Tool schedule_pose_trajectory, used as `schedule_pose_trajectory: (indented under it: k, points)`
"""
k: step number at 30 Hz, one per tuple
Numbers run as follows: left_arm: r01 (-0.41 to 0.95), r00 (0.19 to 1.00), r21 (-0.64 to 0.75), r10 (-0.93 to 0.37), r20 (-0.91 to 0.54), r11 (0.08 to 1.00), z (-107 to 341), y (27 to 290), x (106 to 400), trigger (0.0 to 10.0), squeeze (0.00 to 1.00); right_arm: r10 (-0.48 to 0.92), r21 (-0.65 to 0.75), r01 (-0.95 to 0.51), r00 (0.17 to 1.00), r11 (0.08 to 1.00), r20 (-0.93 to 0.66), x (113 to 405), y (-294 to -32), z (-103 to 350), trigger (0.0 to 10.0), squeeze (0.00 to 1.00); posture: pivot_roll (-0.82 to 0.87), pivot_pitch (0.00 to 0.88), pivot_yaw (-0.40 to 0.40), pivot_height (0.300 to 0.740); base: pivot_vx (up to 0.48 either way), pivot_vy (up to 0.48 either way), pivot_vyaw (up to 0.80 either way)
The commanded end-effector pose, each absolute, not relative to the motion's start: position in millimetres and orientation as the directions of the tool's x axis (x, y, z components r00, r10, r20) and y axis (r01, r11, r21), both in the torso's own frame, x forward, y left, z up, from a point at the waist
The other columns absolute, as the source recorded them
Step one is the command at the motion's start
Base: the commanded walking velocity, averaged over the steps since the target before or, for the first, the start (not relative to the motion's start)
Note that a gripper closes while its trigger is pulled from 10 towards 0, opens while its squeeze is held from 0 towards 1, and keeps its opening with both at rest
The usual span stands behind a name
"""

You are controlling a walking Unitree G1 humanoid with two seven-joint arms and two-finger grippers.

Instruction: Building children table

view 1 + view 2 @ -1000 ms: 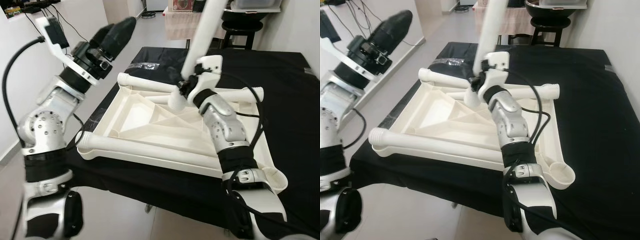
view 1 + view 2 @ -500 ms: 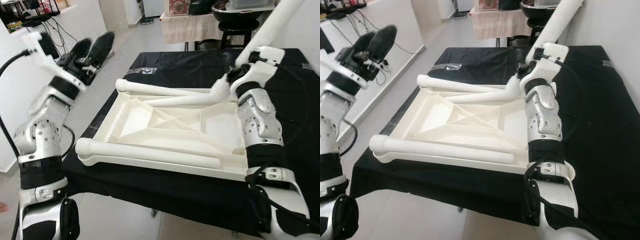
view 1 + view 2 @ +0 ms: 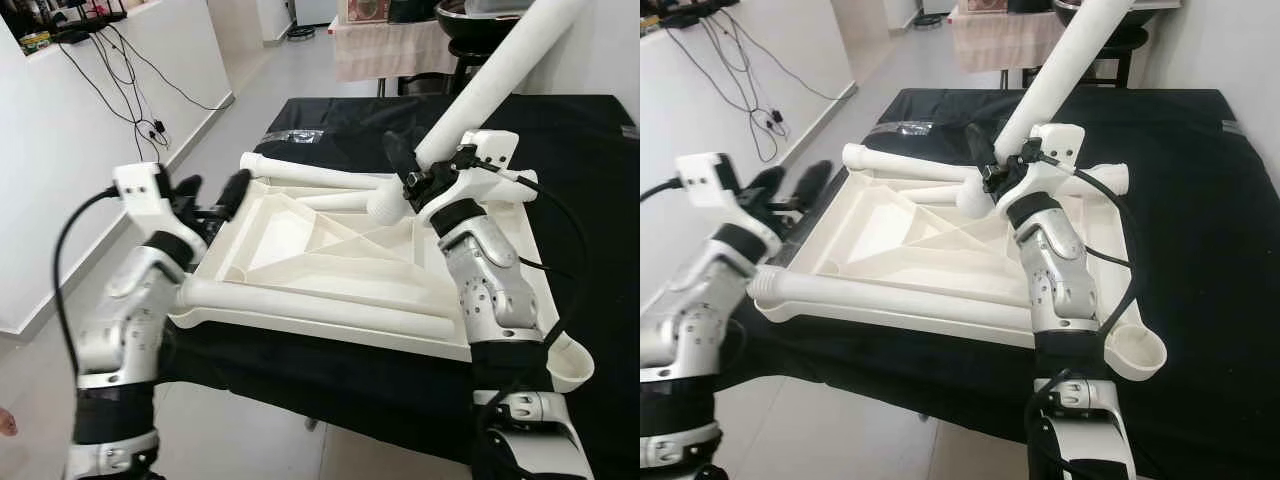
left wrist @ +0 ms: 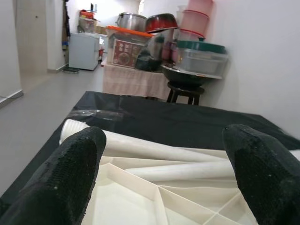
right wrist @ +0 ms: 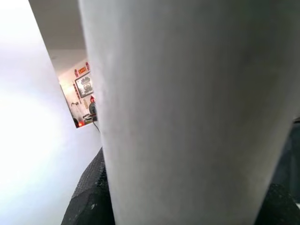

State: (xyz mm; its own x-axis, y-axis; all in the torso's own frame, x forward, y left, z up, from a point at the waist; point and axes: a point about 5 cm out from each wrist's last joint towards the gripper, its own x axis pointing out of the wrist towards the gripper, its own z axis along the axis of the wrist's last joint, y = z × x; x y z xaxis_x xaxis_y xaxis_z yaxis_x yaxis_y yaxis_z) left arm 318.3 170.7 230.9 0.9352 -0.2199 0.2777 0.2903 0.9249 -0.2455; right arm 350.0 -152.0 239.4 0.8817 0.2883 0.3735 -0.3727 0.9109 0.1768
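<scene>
The white children's tabletop (image 3: 300, 245) lies upside down on a black-covered table (image 3: 590, 150). One white leg (image 3: 310, 308) lies along its near edge, and two others (image 3: 320, 175) lie at its far side. My right gripper (image 3: 420, 165) is shut on a further leg (image 3: 480, 85), which tilts up to the right with its lower end (image 3: 384, 206) over the tabletop's far middle. In the right wrist view this leg (image 5: 187, 108) is close up, with a black finger (image 5: 89, 197) beside it. My left gripper (image 3: 212, 190) is open, held high above the level of the table; its fingers (image 4: 65, 183) are spread wide.
An open leg socket (image 3: 1137, 351) sits at the tabletop's near right corner. A clear strip of tape lies on the black cloth at the back. Behind stand a stool (image 4: 180, 91) and a cloth-covered stand with pots and boxes (image 4: 136, 47). Cables (image 3: 140, 90) hang on the left wall.
My right arm shifted the held leg a little over the tabletop's far middle. My left arm came down some way but is still high above the level of the table, fingers still apart.
</scene>
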Motion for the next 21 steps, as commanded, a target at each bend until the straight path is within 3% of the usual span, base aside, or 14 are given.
schedule_pose_trajectory:
  k: [1, 10, 21]
  points:
    - [0.256, 0.943, -0.227, -0.191, 0.272, 0.94, 228, 173, 317, 10.0, 0.0, 0.304, 0.184, -0.392, 0.875, 0.901, 0.377, 347, -151, 240, 10.0, 0.0, -0.03, 0.023, 0.086, 0.74, 0.0, 0.0, 0.0]
    - [0.249, 0.956, -0.207, -0.206, 0.208, 0.946, 208, 163, 307, 10.0, 0.0, 0.342, 0.188, -0.425, 0.869, 0.885, 0.358, 334, -156, 232, 10.0, 0.0, -0.02, 0.037, 0.078, 0.74, 0.0, 0.0, -0.8]
    - [0.302, 0.946, -0.133, -0.28, 0.161, 0.944, 190, 141, 290, 10.0, 0.0, 0.412, 0.176, -0.477, 0.857, 0.861, 0.31, 318, -137, 216, 10.0, 0.0, -0.02, 0.041, 0.061, 0.74, 0.0, 0.0, 0.0]
